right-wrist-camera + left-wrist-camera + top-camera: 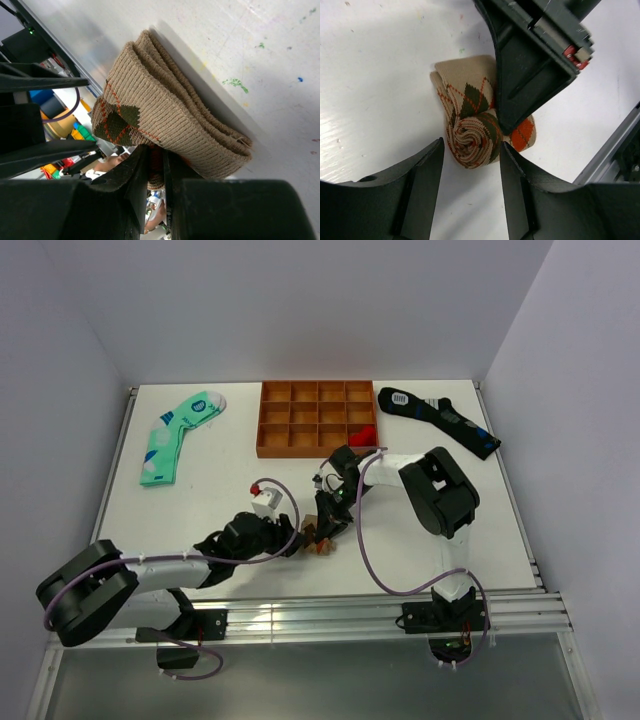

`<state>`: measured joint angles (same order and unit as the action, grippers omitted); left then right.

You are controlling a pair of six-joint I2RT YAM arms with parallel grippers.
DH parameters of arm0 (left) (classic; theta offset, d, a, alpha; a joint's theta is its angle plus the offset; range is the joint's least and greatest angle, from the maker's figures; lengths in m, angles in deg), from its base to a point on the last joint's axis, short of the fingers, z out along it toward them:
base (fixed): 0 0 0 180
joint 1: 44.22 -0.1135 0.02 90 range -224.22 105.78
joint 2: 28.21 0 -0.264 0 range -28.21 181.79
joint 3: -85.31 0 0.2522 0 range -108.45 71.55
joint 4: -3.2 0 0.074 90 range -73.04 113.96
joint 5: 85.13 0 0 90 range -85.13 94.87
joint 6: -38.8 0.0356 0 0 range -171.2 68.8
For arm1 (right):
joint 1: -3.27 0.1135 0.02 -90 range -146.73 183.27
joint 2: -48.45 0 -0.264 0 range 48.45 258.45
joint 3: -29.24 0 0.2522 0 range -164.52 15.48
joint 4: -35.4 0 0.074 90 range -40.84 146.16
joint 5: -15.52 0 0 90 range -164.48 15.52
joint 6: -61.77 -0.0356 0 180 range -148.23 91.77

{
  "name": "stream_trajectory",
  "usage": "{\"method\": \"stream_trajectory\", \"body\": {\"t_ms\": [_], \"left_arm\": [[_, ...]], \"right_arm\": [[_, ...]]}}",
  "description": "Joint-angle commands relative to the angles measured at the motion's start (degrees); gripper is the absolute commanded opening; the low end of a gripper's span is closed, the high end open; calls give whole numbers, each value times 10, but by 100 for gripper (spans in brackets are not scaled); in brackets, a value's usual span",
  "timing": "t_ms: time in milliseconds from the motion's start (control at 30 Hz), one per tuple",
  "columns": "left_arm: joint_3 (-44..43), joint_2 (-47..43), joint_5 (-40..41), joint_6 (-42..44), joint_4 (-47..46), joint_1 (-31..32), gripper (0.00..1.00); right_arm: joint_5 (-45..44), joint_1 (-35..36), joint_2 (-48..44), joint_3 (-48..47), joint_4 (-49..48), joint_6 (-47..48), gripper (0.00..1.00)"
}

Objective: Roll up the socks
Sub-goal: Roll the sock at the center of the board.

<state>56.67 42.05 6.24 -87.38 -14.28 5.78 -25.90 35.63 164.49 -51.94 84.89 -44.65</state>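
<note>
Some of the argyle sock (470, 107) hides behind the right gripper (156, 157) clamping its fold — left gripper (471, 152) gapes around the rolled end.

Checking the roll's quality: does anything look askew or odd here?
Yes. The argyle sock, pinched by the right hand, is only part rolled: a flat, folded end juts out beyond the coil.

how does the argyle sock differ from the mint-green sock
The argyle sock is tan with orange diamonds; the mint-green sock has white patches. The argyle sock is partly rolled; the mint-green sock lies flat. The right gripper pinches the argyle sock; nothing touches the mint-green sock. Both lie on the table.
</note>
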Motion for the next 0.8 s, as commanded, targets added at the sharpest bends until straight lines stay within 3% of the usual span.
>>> {"method": "stream_trajectory", "body": {"t_ms": [0,333,500,633,767], "left_arm": [[-36,35,-27,17,-2,-3,54],[-36,39,-35,44,-1,-5,59],[-36,-50,35,74,53,16,59],[-64,-49,42,111,93,31,57],[-78,-36,103,137,114,81,56]], "right_arm": [[-220,2,42,33,0,54,7],[-221,2,33,40,-2,54,6],[-228,2,40,33,7,55,6],[-227,2,46,23,11,54,6],[-231,2,51,11,22,57,6]]}}
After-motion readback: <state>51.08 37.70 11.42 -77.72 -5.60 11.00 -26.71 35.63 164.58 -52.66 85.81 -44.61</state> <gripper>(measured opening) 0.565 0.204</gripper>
